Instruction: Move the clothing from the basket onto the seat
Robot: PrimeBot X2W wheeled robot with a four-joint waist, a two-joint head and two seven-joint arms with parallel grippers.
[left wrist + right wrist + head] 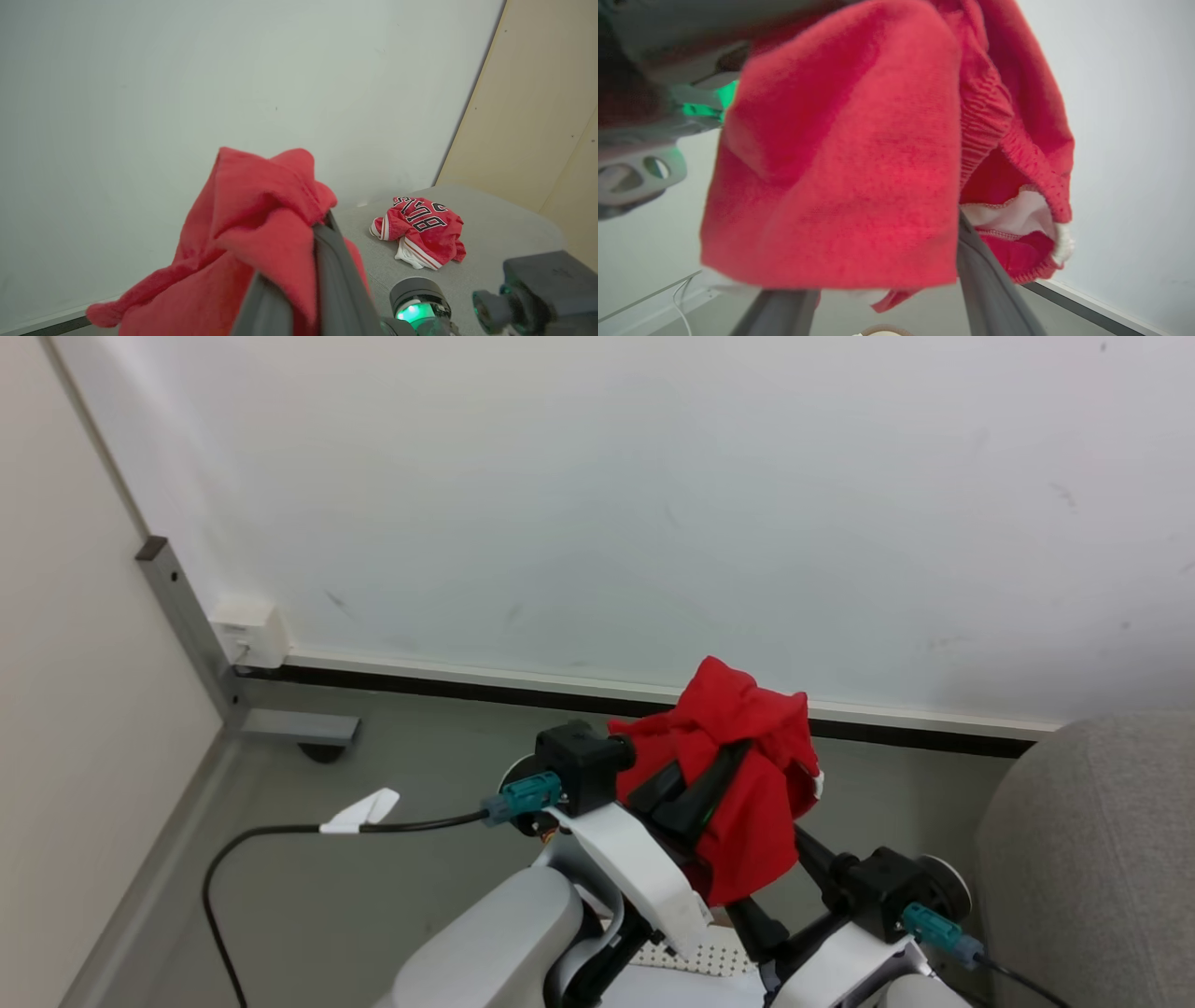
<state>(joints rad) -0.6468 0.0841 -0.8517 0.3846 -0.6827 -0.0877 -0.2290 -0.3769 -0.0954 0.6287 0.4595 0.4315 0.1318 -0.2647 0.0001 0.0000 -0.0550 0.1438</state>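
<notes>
My left gripper (695,789) holds a plain red garment (747,756) up in front of the wall, shut on a bunch of its cloth (261,219). My right gripper (794,835) reaches up under the same garment. Its two fingers (990,280) stand wide apart, open, and the red cloth with its white lining (840,154) hangs over them. A second red garment with black-and-white letters (420,231) lies crumpled on the light-grey seat (495,233), whose rounded corner (1092,859) is at my right. A perforated cream patch of the basket (714,959) peeks out between my arms.
A white wall with a dark skirting strip (448,686) stands close ahead. A grey metal post and foot (201,644) stand at the left by a white wall socket (250,633). A black cable with a white tag (359,814) runs from my left wrist camera, in the air above the grey floor.
</notes>
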